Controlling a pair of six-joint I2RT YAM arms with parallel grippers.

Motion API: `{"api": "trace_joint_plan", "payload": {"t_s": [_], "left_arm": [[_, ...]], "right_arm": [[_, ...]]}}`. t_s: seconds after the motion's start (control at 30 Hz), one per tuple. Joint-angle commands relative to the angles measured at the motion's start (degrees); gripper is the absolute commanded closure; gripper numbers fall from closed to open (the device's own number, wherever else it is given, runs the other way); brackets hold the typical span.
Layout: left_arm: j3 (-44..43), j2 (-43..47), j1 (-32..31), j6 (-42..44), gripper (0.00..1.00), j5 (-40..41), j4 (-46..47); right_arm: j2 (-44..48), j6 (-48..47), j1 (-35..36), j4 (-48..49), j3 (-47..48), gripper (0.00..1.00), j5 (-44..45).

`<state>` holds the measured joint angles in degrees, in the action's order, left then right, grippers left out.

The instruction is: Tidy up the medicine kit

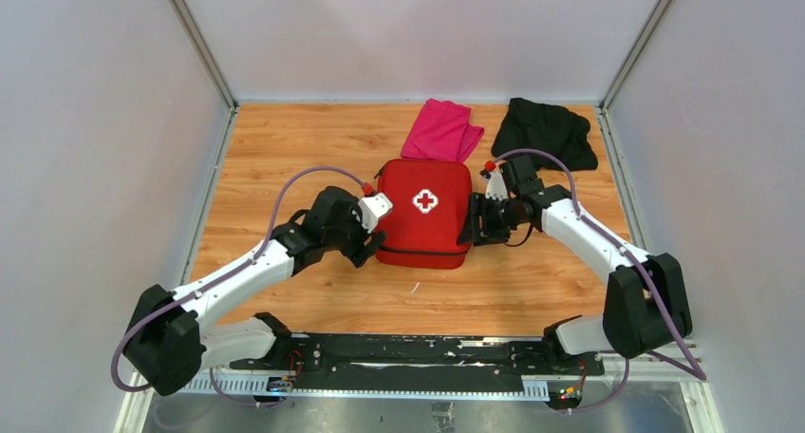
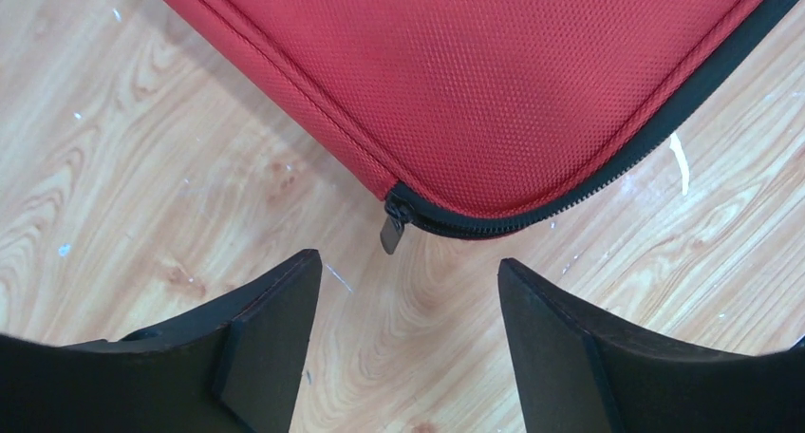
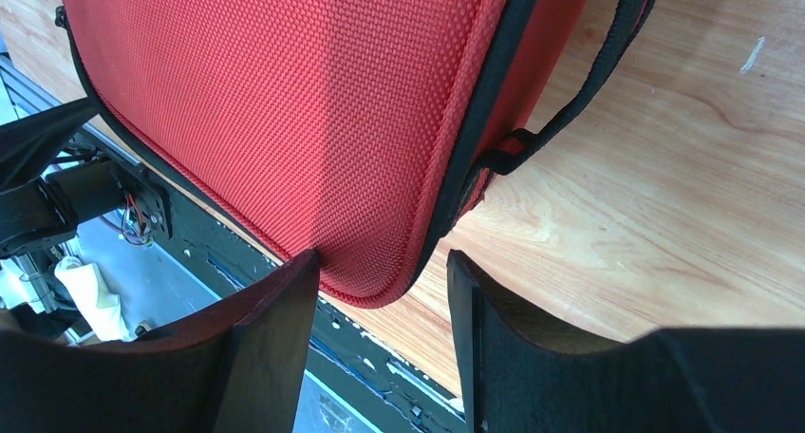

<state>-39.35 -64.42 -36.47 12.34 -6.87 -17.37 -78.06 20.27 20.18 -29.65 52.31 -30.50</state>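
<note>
The red soft zip case [image 1: 423, 232] lies zipped shut mid wooden counter [image 1: 285, 148], its contents hidden. The left wrist view shows its small black zip pull [image 2: 392, 232], just ahead of the left hand [image 2: 408, 272], which is wide open and empty. The right hand [image 3: 380, 262] straddles the case's right edge, half open; whether it grips the case is unclear.

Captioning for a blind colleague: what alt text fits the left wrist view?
A rounded corner of the red woven-fabric zip case, black zipper pull at its tip, lies on the pale wooden table. The left end effector hovers open just short of the pull.
</note>
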Motion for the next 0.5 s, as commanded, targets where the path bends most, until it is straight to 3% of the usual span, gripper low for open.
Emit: {"api": "trace_joint_plan", "payload": {"t_s": [0.0, 0.33, 0.47], "left_arm": [[1.59, -1.59, -0.2, 1.34, 0.29, -0.79, -0.19], [4.8, -2.63, -0.18, 4.09, 0.44, 0.84, 12.14], [4.71, -3.86, -0.2, 4.44, 0.54, 0.96, 12.9]], "right_arm": [[-0.62, -1.01, -0.75, -1.83, 1.73, 0.43, -1.04], [-0.36, -1.13, -0.75, -1.9, 1.56, 0.44, -1.31], [-0.24, -1.18, -0.71, -1.9, 1.47, 0.44, -1.23]]}}
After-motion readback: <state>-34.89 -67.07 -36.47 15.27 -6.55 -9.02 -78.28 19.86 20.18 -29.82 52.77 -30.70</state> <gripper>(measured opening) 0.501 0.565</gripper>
